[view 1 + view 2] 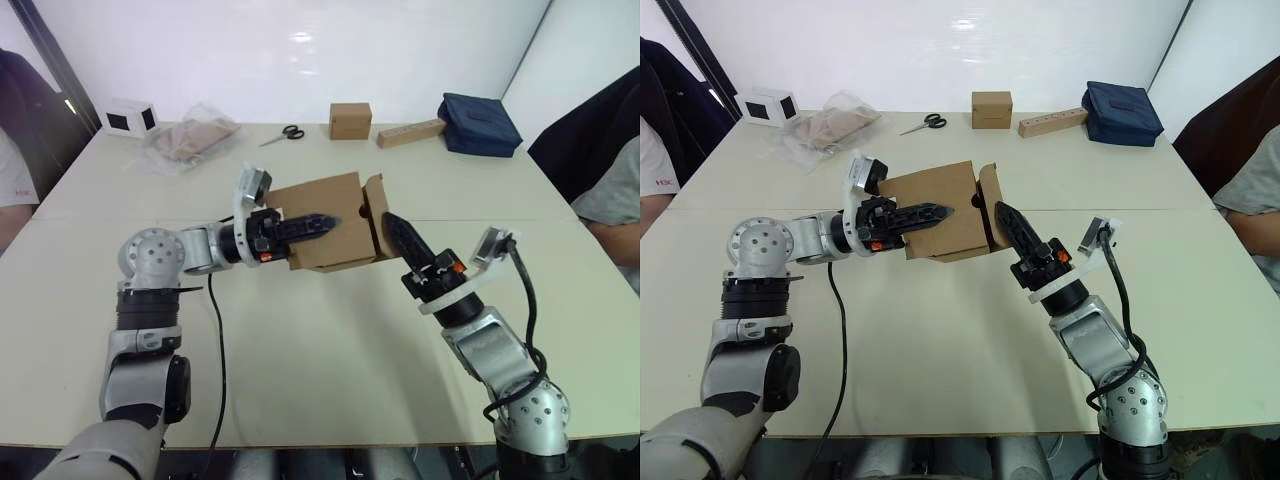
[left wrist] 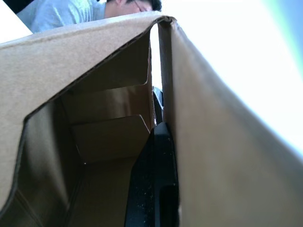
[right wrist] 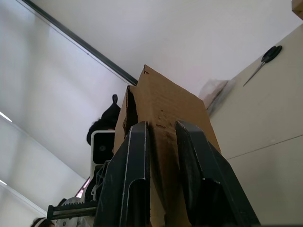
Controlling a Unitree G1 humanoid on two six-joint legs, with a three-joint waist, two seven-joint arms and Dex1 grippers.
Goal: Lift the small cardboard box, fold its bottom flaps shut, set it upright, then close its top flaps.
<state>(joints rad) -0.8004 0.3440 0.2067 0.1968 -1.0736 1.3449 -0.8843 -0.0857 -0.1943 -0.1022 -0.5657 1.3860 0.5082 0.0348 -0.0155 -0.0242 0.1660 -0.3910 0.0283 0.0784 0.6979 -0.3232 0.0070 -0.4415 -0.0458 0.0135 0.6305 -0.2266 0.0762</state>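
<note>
Right gripper (image 1: 398, 232) comes in from the near right, fingers (image 3: 137, 179) pressed against the right end of the small cardboard box (image 1: 325, 222), touching a flap there; the right wrist view shows a narrow gap between the two fingers with cardboard behind them, so they stand slightly apart and are not pinching anything that I can see. Left gripper (image 1: 318, 224) reaches in from the left and is clamped on the box's side wall: one black finger lies along the outside face, and the left wrist view shows the other finger (image 2: 154, 179) inside against that wall. The box is held up off the table (image 1: 330, 370), lying on its side over the middle of it, open left end toward the left arm (flaps at the right end partly folded; which end is top or bottom I cannot tell). Far side of the table, left to right: white cube (image 1: 130, 117), clear plastic bag (image 1: 188, 139), scissors (image 1: 284, 134), smaller cardboard cube (image 1: 350, 121), long tan block (image 1: 411, 132), dark blue pouch (image 1: 478, 124). A person sits at each side edge.
</note>
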